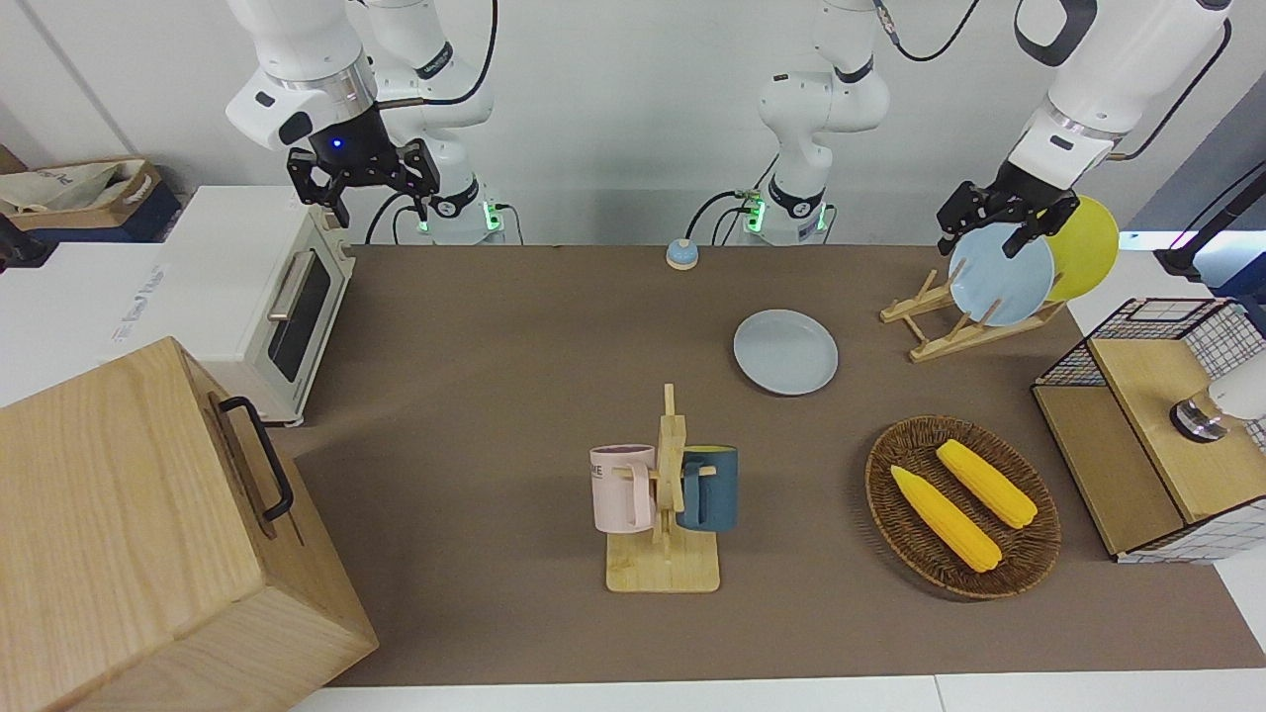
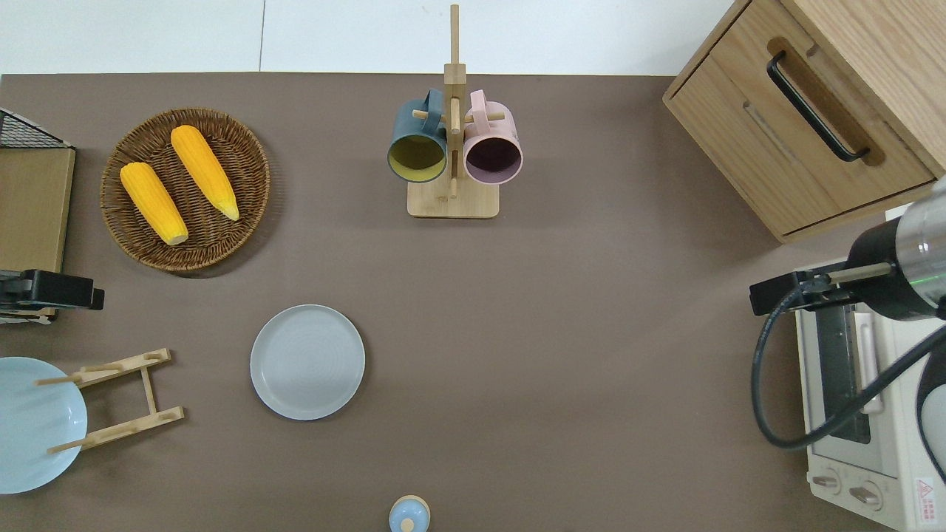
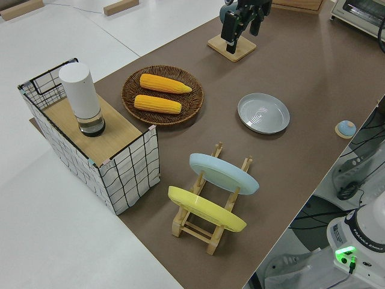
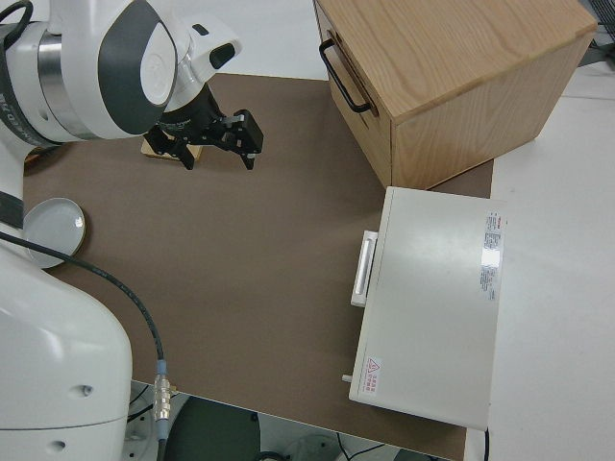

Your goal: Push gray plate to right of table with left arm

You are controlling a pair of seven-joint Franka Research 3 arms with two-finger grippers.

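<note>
The gray plate (image 1: 785, 351) (image 2: 307, 362) (image 3: 263, 112) (image 4: 53, 226) lies flat on the brown table (image 1: 495, 396) (image 2: 576, 332), nearer to the robots than the mug stand. My left gripper (image 1: 981, 237) (image 2: 74, 292) (image 3: 240, 24) hangs open and empty in the air. In the overhead view it is over the left arm's end of the table, between the wire basket and the plate rack, well apart from the gray plate. The right gripper (image 1: 381, 203) (image 4: 219, 154) is open and its arm is parked.
A wooden rack (image 1: 949, 331) holds a sky-blue plate (image 1: 1001, 277) and a yellow plate (image 1: 1088, 247). A wicker basket (image 1: 880, 494) holds two corn cobs. Also present: mug stand (image 1: 663, 569), blue bell (image 1: 681, 255), wire basket (image 1: 1147, 425), toaster oven (image 1: 257, 287), wooden cabinet (image 1: 148, 534).
</note>
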